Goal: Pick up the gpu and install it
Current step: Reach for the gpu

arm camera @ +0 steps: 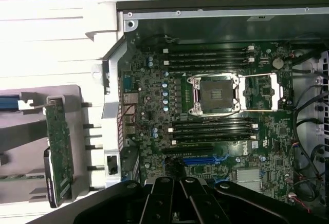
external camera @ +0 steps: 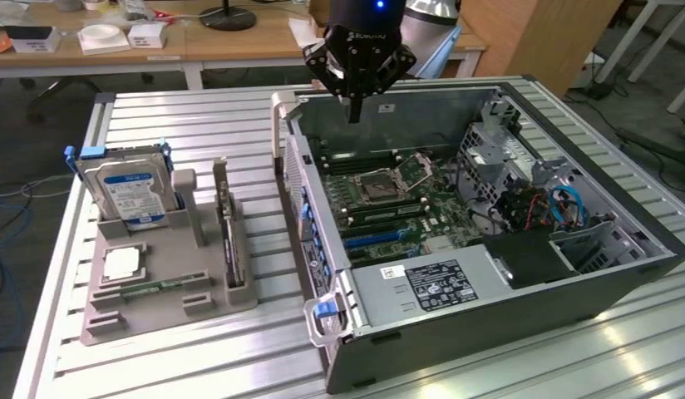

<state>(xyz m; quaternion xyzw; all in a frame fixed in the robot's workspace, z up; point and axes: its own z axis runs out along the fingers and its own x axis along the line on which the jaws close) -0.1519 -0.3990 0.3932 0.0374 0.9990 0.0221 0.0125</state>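
The gpu (external camera: 225, 223) stands on its edge in a slot of the grey holder (external camera: 165, 309), at the exterior view's left of the open computer case (external camera: 564, 283). In the wrist view the gpu (arm camera: 57, 149) appears edge-on as a thin card beside the case wall. My gripper (external camera: 354, 118) hangs above the far part of the case, over the motherboard (external camera: 392, 195), well apart from the gpu. Its fingers (arm camera: 169, 196) meet at a point, shut on nothing. The blue expansion slot (arm camera: 203, 160) on the motherboard (arm camera: 154, 106) is bare.
The holder also carries a silver hard drive (external camera: 126, 193) with a blue-white label, a processor chip (external camera: 120, 264) and a green memory stick (external camera: 154, 288). A power supply (external camera: 426, 287) lies along the case's near side, a drive cage and blue cables (external camera: 567, 208) at its right end. Desks stand behind.
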